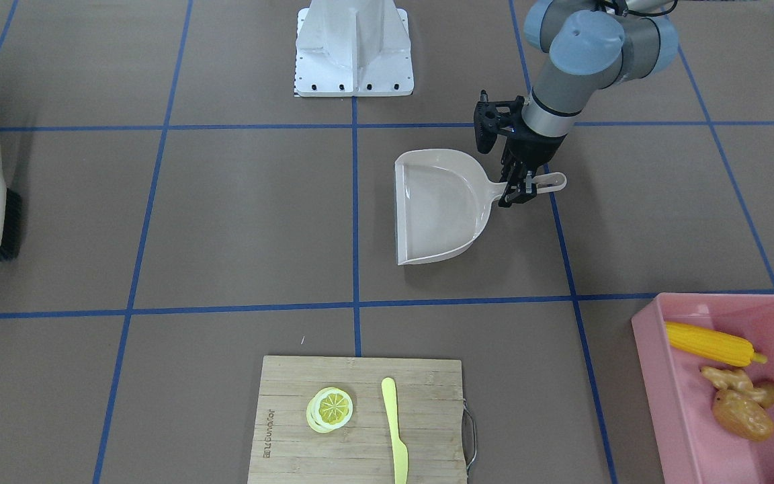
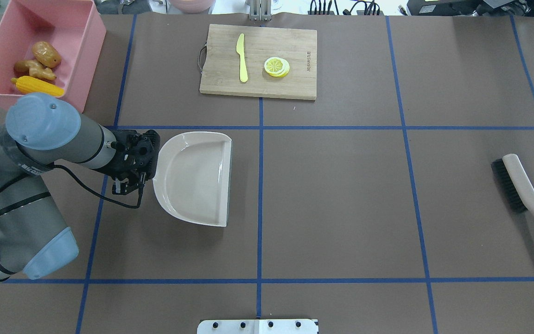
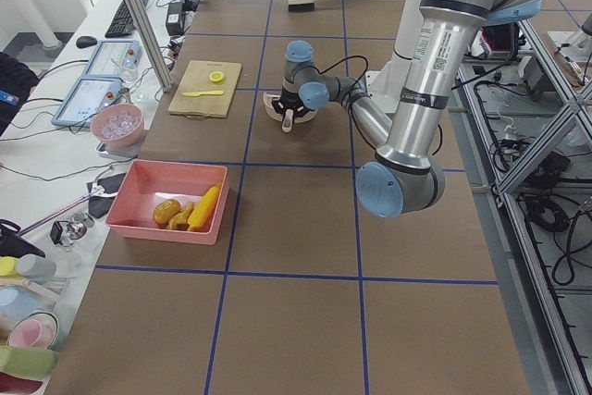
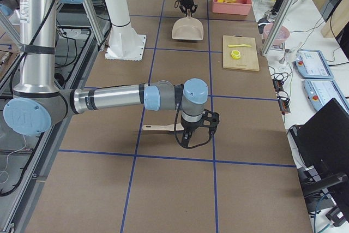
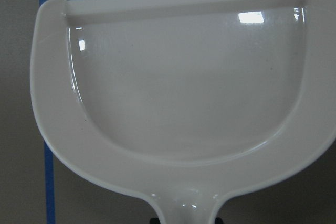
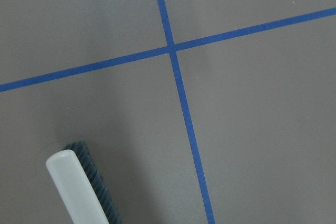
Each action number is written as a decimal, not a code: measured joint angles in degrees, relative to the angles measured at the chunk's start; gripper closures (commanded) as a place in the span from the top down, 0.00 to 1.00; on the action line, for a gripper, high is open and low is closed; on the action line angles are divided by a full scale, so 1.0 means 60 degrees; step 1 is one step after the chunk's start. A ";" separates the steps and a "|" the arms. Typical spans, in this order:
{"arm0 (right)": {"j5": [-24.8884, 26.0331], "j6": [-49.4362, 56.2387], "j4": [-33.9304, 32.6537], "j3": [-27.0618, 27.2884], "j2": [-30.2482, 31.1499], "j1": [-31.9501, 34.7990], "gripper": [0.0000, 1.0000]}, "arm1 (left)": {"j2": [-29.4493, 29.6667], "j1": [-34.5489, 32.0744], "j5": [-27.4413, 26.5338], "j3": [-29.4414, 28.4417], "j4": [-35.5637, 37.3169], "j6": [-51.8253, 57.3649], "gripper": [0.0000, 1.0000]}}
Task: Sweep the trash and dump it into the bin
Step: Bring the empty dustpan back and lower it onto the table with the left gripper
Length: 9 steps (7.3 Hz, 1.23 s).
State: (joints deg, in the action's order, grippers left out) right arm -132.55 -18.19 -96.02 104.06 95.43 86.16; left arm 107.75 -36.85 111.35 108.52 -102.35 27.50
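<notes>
- The left gripper (image 1: 518, 190) is pinching the handle of the dustpan (image 1: 437, 208), its jaws pressing against both sides of the neck. The pan is hanging empty above the table (image 1: 226, 222).
- The right gripper (image 4: 187, 141) is hanging just beside the brush (image 4: 158, 127), well apart from the pan. Its jaws are wide apart.
- The trash is lying close together inside the bin (image 1: 662, 403), on the robot's left at the table's far side: corn cob (image 1: 709, 343), ginger root (image 1: 726, 378) and potato (image 1: 743, 417).
- Judging the risks: lifting away before the jaws are fully parting could drag or flip the pan. A wide swing of the left arm (image 2: 49, 134) could be knocking the nearby bin.
- Counting: three trash pieces, one bin, one dustpan, one brush, one cutting board (image 1: 360, 417), one knife (image 1: 395, 430), one pile of lemon slices (image 1: 330, 409).
</notes>
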 measured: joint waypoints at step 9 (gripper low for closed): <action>-0.0011 0.0000 -0.0010 -0.0021 0.0014 0.0010 1.00 | 0.0511 0.0344 -0.0055 -0.0382 0.0211 0.0058 0.09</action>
State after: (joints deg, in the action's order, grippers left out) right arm -132.62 -18.19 -96.08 103.93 95.51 86.22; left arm 110.82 -34.78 111.03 106.22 -101.09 27.85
